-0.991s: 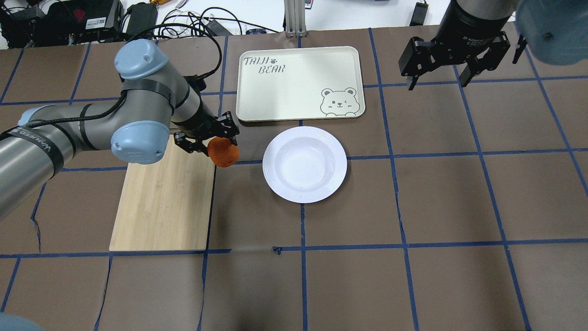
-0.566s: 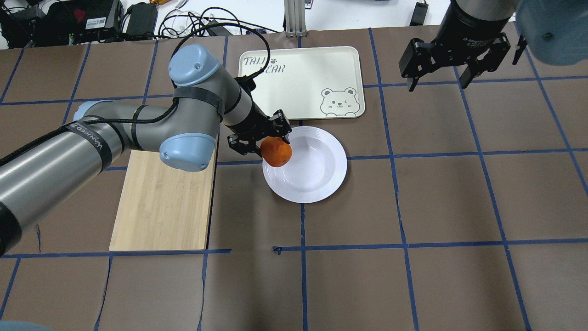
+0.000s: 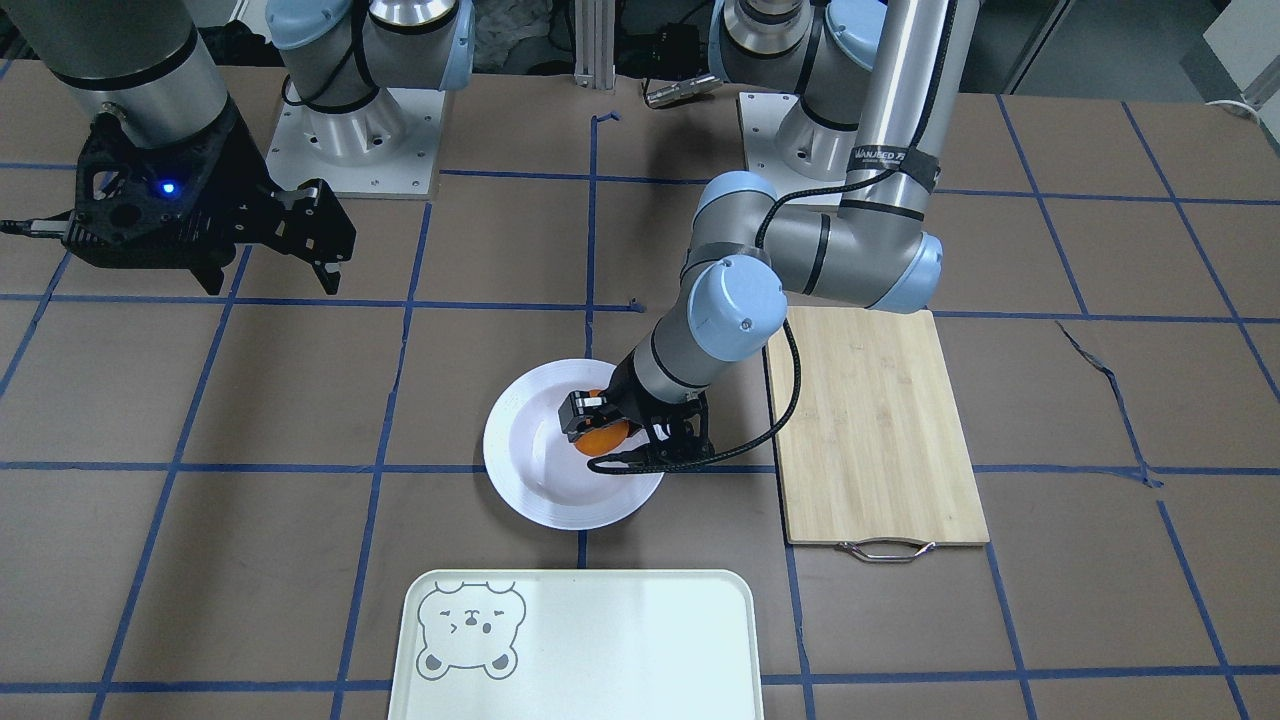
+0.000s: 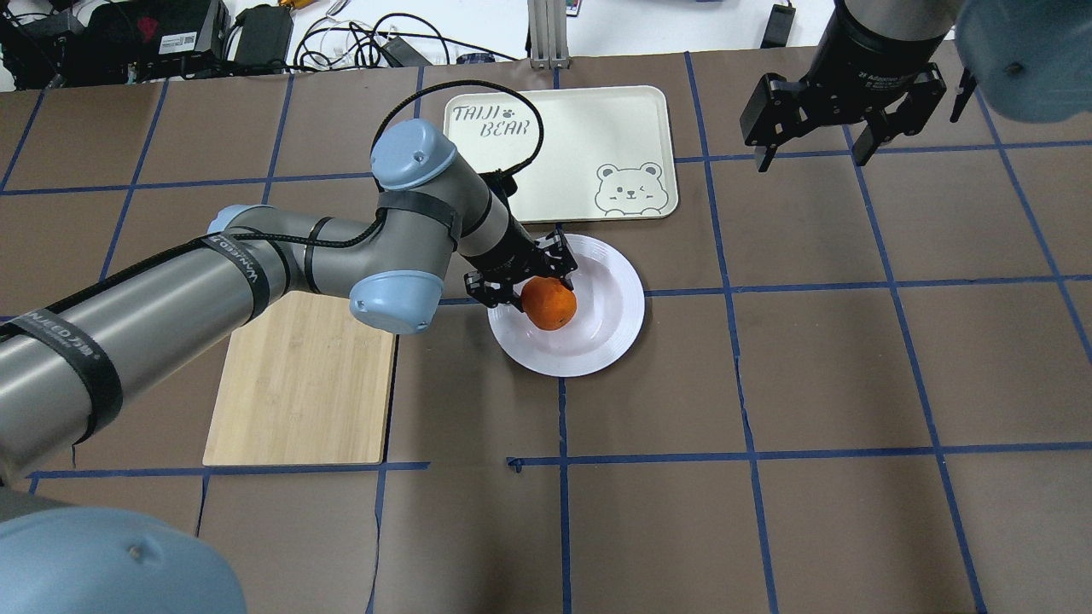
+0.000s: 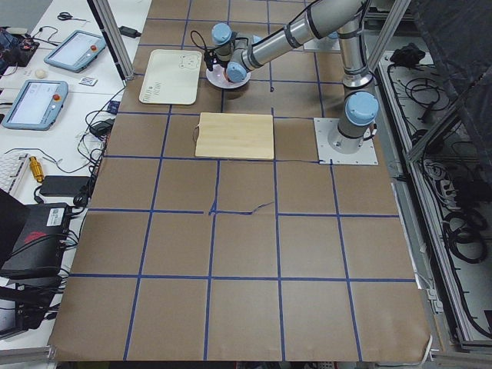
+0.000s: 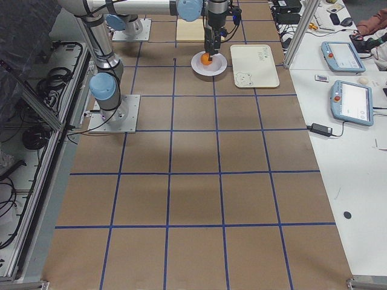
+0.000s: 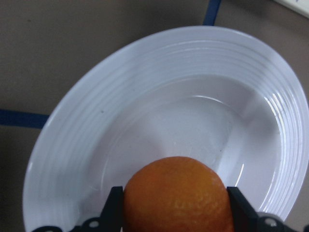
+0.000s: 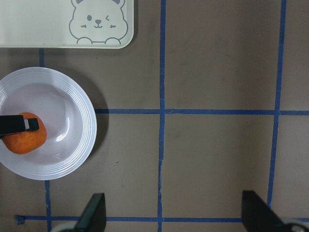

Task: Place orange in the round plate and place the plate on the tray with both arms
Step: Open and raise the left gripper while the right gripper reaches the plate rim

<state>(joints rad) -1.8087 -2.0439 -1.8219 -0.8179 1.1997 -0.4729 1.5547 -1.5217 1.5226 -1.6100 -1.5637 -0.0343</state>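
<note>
"Orange [image 4: 548, 304]: state location and hold," the checker asks.

"Clamped between the left jaws, one on each side, closed to the fruit's width. It sits over the sunken centre of the plate [image 4: 612, 294], toward the side nearest the left arm [image 4: 409, 213]. Contact with the plate floor: cannot tell."

"Plate and tray [image 4: 554, 153]?"

"The plate rests on the tabletop [image 4: 768, 384], just beside the tray's long edge nearest the robot, close to the bear corner. A narrow gap separates them. The board [image 4: 299, 384] lies to the plate's left in the overhead view, apart from it."

"Right jaws?"

"Spread wide, holding nothing. They hang above the tabletop off the tray's right end, well apart from plate and orange. The right wrist view looks straight down on the plate, the orange and the tray's bear corner."
</note>
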